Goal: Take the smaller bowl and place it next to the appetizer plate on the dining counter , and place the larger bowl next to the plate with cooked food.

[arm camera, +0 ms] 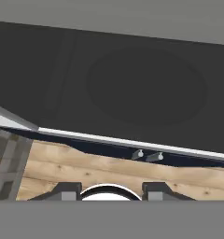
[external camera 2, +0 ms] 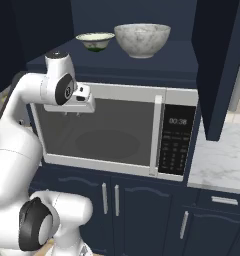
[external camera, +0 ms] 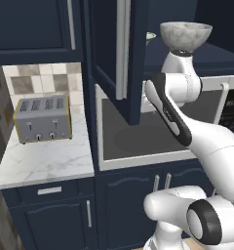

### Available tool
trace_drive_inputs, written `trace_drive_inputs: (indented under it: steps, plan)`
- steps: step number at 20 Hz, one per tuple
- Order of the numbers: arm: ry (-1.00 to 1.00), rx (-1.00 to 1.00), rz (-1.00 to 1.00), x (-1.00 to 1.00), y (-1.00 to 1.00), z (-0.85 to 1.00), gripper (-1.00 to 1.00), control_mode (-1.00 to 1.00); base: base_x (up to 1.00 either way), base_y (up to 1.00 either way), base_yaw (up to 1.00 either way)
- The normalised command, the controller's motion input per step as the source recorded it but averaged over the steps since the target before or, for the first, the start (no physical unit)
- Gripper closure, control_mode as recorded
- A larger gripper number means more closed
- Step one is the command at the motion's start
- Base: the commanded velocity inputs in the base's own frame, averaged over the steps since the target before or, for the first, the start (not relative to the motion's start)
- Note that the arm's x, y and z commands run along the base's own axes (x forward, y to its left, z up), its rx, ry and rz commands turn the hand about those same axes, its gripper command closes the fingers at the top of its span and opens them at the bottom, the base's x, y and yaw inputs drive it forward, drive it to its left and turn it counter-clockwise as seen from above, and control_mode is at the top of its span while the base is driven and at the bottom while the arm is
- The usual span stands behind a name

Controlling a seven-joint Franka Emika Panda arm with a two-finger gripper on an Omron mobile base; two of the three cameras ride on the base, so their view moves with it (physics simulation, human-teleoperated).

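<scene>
Both bowls stand on the dark navy shelf point(external camera 2: 182, 62) above the microwave point(external camera 2: 117, 132), inside an open wall cabinet. The larger bowl point(external camera 2: 142, 39) is deep and round, grey-white with a marbled stone pattern, tapering to a small foot; it sits upright toward the middle of the shelf. The smaller bowl point(external camera 2: 95, 41) stands just beside it, apart from it, on the side nearer the arm in the right base view — shallow, cream-white inside, pale green outside with a darker green base. In the left base view the larger bowl point(external camera: 185, 35) shows above the arm's upper joint, and a sliver of the smaller bowl point(external camera: 150, 35) shows past the edge of the open cabinet door point(external camera: 116, 53). The gripper point(external camera 2: 74, 111) hangs in front of the microwave's dark glass door, below shelf level and well apart from both bowls, holding nothing. In the hand view its two dark fingertips point(arm camera: 67, 191) stand apart with a clear gap between them (moderately open), looking down past the microwave door toward the wooden floor point(arm camera: 109, 172). A silver four-slot toaster point(external camera: 43, 118) rests on the white-grey marble counter point(external camera: 50, 163) to the left of the microwave.
</scene>
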Motion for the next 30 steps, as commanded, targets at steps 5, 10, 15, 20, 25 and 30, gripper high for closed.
trace_drive_inputs:
  steps: [5,10,15,20,25,30]
  plan:
    - [-0.08,0.09,-0.02,0.0,-0.01,0.08,-1.0,-1.0,0.0,0.0,0.0]
    - [-0.26,0.23,-0.08,0.0,0.0,0.45,-1.0,-1.0,0.0,0.0,0.0]
    - [-0.14,0.24,-0.16,0.01,0.0,0.66,-1.0,-1.0,0.0,0.0,0.0]
    - [-0.11,0.2,-0.21,0.13,0.0,0.7,-1.0,-1.0,0.0,0.0,0.0]
    - [-0.1,0.14,-0.17,0.41,0.0,0.67,-1.0,-1.0,0.0,0.0,0.0]
    - [-0.17,0.1,-0.1,0.55,0.0,0.47,-1.0,-1.0,0.0,0.0,0.0]
